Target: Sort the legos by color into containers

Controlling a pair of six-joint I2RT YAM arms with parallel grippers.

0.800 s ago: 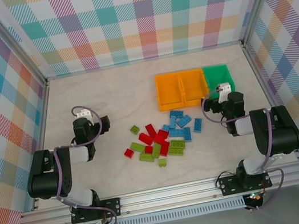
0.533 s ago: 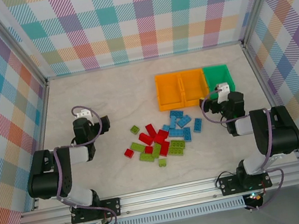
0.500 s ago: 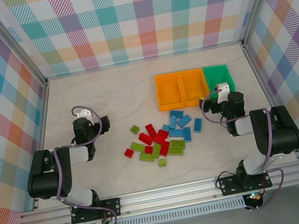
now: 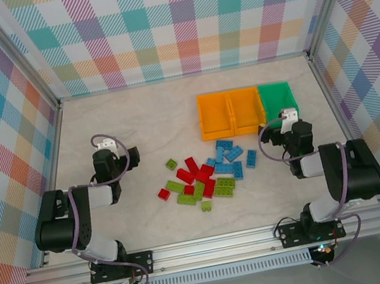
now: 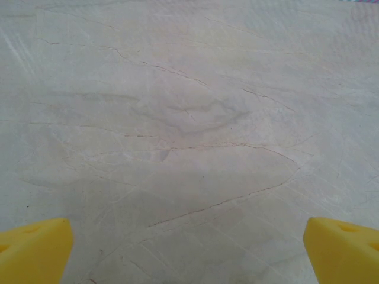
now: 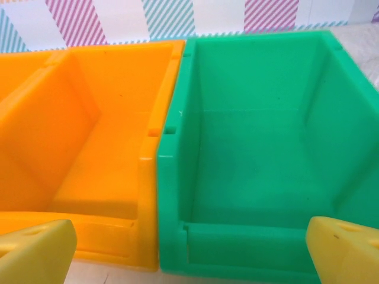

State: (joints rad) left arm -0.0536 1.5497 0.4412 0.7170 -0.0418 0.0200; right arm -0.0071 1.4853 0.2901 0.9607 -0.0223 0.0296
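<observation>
The pale marbled table carries everything. At its far right stand the containers, three open bins joined in a row: two orange bins on the left and one green bin at the right end. All three show bare floors, and the right wrist view confirms this for the green bin and its orange neighbour. There are two hands. The right hand sits just near of the green bin, facing its near wall, released with its yellow fingertips spread wide and nothing between them. The left hand is over bare table at the left, well apart from the bricks, likewise released. The legos lie loose on the table between the arms, near of the orange bins. There are about twenty, roughly seven each of light blue, red and lime green; overlaps prevent an exact count. The blue ones sit closest to the bins, the green nearest the arms.
</observation>
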